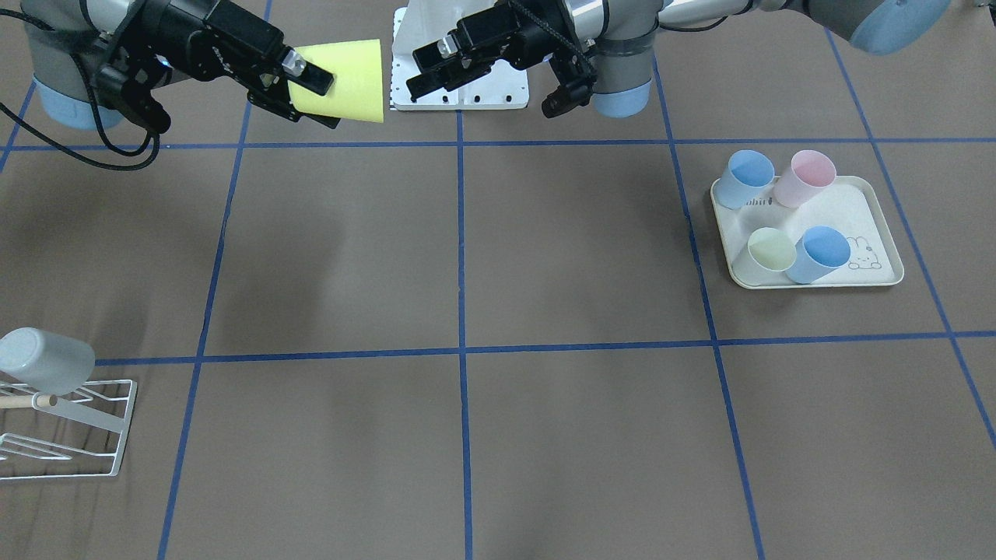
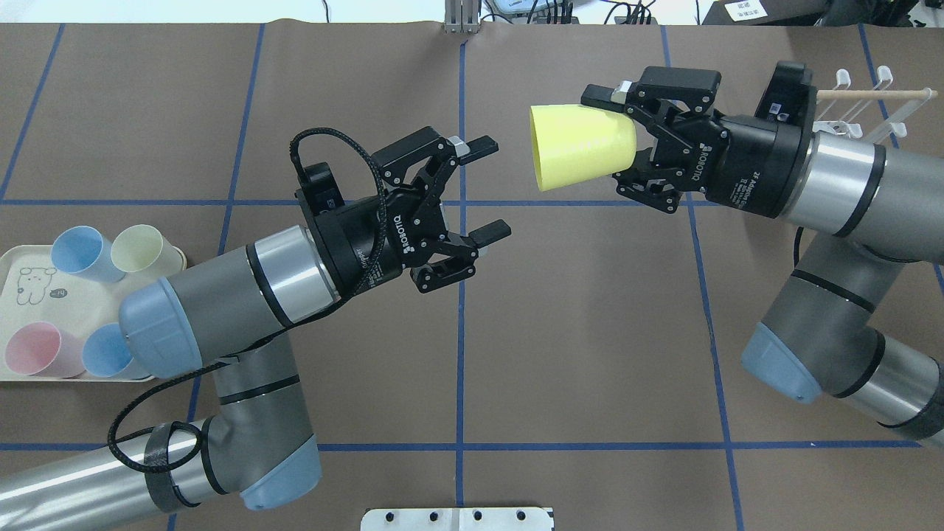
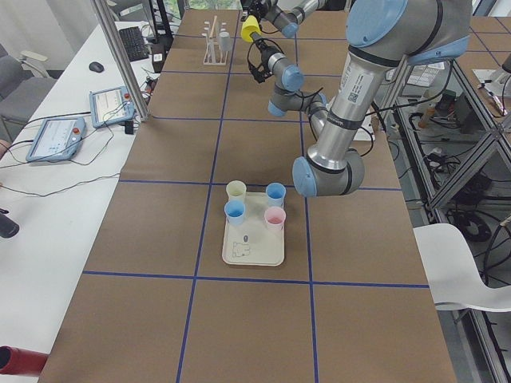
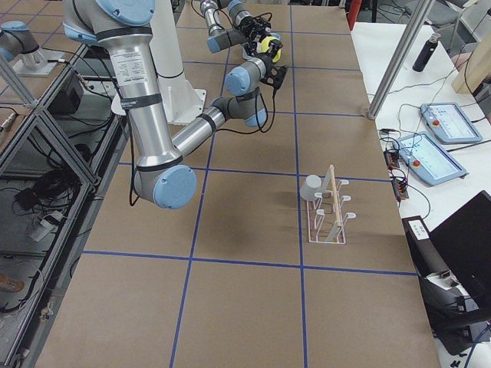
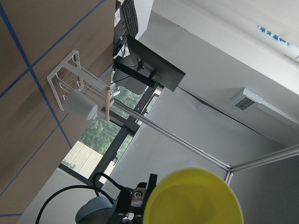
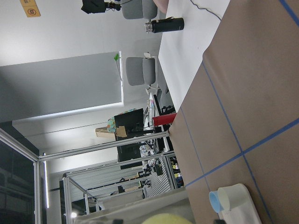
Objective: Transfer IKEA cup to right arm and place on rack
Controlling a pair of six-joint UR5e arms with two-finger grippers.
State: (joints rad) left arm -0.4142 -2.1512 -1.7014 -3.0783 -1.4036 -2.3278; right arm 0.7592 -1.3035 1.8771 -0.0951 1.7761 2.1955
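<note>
Right gripper [image 1: 320, 97] is clamped on the narrow base of the yellow cup [image 1: 350, 78]. The cup lies on its side in the air, well apart from the rack [image 1: 127, 428]. Farther from the rack, the left gripper [image 1: 420, 74] faces the cup's mouth with its jaws spread and empty. The hand-over therefore looks done; the carry to the rack and the hanging are left. A pale grey cup [image 1: 43, 359] sits upended on one of the rack's prongs.

From overhead, the yellow cup [image 2: 579, 147] is a smooth, matte, tapered tumbler, likely light plastic. The right gripper [image 2: 616, 136] pinches its small end, and the left gripper [image 2: 490, 188] stands open, apart from the rim. The rack [image 2: 848, 127], thin white wire with a pale wooden rod [image 2: 877, 94], peeps out behind the right wrist.

The left wrist view looks into the cup's round mouth [image 5: 194, 198], with the rack far beyond it.
</note>
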